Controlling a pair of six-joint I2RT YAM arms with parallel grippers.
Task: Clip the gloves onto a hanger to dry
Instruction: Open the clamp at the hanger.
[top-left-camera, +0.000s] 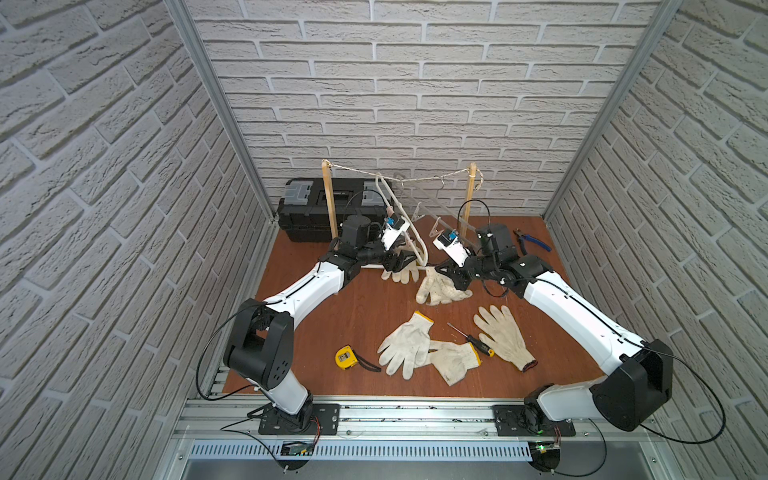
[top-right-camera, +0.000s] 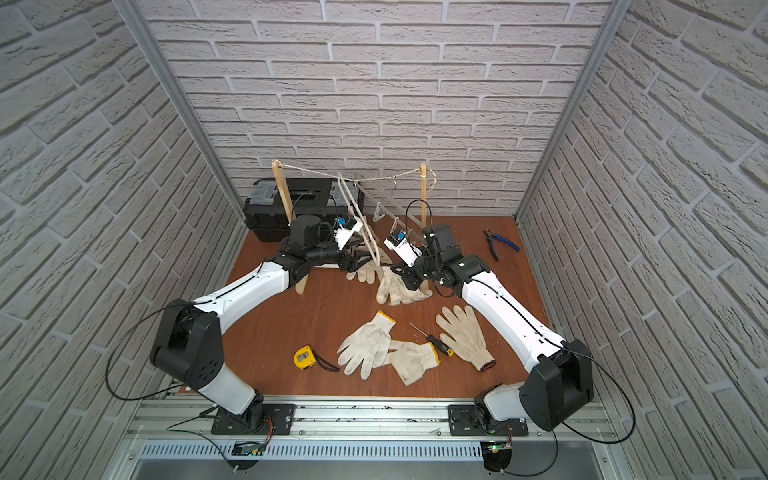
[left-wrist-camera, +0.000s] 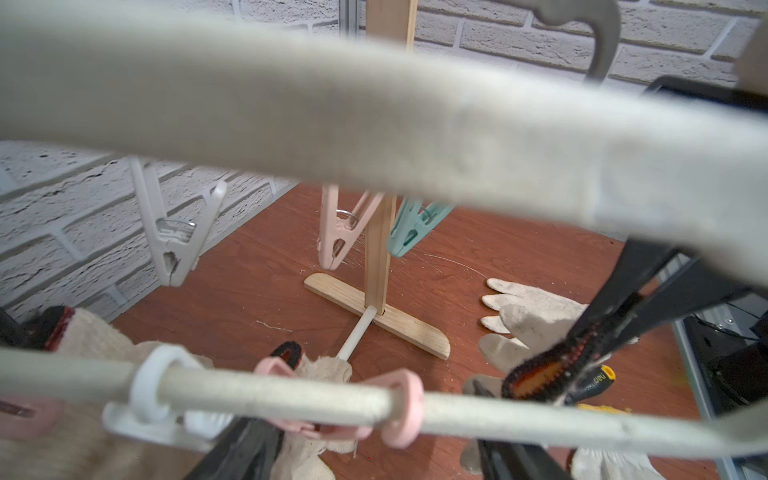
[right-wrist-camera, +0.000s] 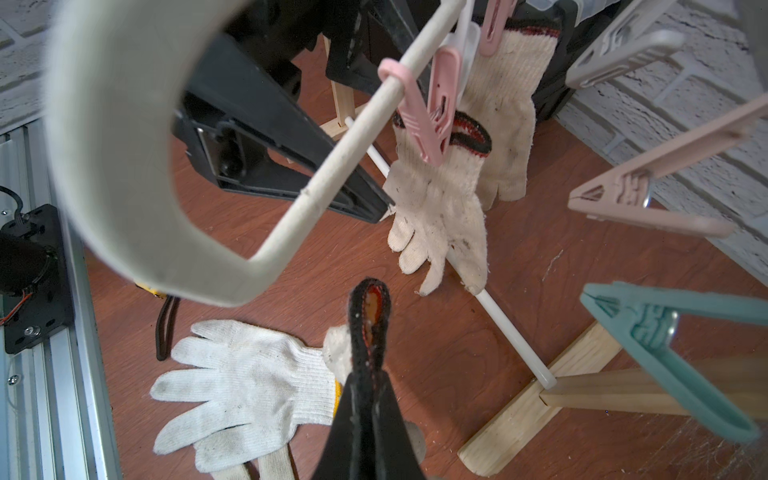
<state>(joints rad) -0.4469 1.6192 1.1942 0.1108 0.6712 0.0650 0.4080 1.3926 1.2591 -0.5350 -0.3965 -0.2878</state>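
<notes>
Two off-white knit gloves (right-wrist-camera: 440, 208) with dark red cuffs hang side by side from pink plastic clips (right-wrist-camera: 424, 112) on the lower bar of a pale padded hanger (right-wrist-camera: 124, 166). The hanger is hooked over a string (top-left-camera: 365, 171) tied between two wooden posts.

The left gripper (top-left-camera: 402, 264) is right by that bar, with its black fingers (left-wrist-camera: 540, 374) spread wide and nothing between them. The right gripper (top-left-camera: 444, 271) has its fingers (right-wrist-camera: 370, 316) pressed together on the dark red cuff of a third glove (top-left-camera: 440, 289), which hangs from them above the reddish-brown wooden counter (top-left-camera: 332, 316).

Nearer the front, two yellow-cuffed gloves (top-left-camera: 405, 345) overlap, and a red-cuffed one (top-left-camera: 505, 338) lies flat just beside them. A black-and-yellow screwdriver (top-left-camera: 478, 345) lies between them.

A yellow tape measure (top-left-camera: 346, 356) sits off towards the left arm. Blue-handled pliers (top-left-camera: 534, 241) lie near the back wall, and a black plastic toolbox (top-left-camera: 316, 208) stands in the far corner.
</notes>
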